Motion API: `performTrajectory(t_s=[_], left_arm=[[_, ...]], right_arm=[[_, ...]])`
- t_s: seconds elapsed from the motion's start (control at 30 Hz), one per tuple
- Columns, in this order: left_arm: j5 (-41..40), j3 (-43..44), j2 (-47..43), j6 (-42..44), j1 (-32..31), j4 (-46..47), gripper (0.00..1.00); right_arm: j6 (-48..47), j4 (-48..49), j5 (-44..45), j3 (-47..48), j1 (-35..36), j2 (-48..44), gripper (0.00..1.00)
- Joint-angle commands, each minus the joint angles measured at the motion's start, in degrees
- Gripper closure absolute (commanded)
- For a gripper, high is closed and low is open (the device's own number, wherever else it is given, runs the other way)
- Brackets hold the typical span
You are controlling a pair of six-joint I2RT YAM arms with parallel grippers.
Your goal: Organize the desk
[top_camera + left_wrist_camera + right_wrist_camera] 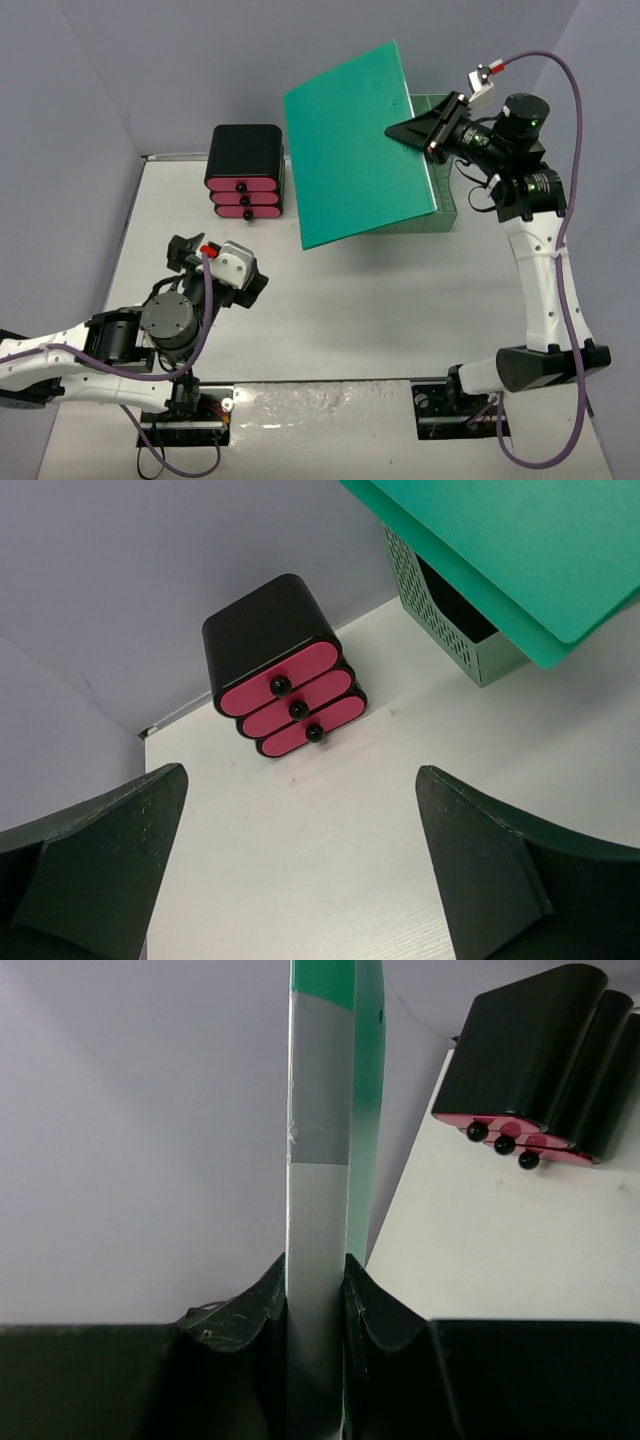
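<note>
On the near side of the black drawer unit (245,170), the left gripper (217,268) is held high over the desk (380,300). Its two dark fingers (100,860) are spread as wide as they go, with nothing between them. The left wrist view looks through that gap across bare white tabletop to the unit's three pink drawer fronts, each with a round black knob.

The desk itself runs from the arm bases out past the drawer unit to the pale grey back wall. The unit stands on it near the far left corner, its drawers facing the arms.

Just to the right of the drawer unit, a large green folder (355,150) is held up off the desk and tilted, its broad face turned toward the top camera. Beneath and behind it, further right of the unit, stands a green mesh tray (445,200), mostly covered by the folder. Whether the folder's lower edge touches the tray cannot be told.

On the side of the folder away from the drawer unit, the right gripper (395,130) pinches the folder's edge. In the right wrist view both fingers press flat against a grey strip running along that edge.
</note>
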Motion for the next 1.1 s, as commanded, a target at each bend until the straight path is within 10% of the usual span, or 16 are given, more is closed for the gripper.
performTrajectory(t_s=[0.0, 0.5, 1.07], left_arm=[[-0.4, 3.0, 2.9, -8.5, -0.1, -4.0, 0.03], [0.2, 6.0, 8.8, -16.2, 0.3, -10.6, 0.03], [3.3, 11.1, 14.3, -19.1, 1.7, -17.5, 0.03]], right_arm=[[-8.0, -3.2, -0.9, 10.6, -2.6, 6.3, 1.00], [-1.4, 3.7, -9.3, 39.2, -18.7, 21.2, 1.00], [-27.2, 10.0, 12.8, 24.0, -20.3, 11.5, 1.00]])
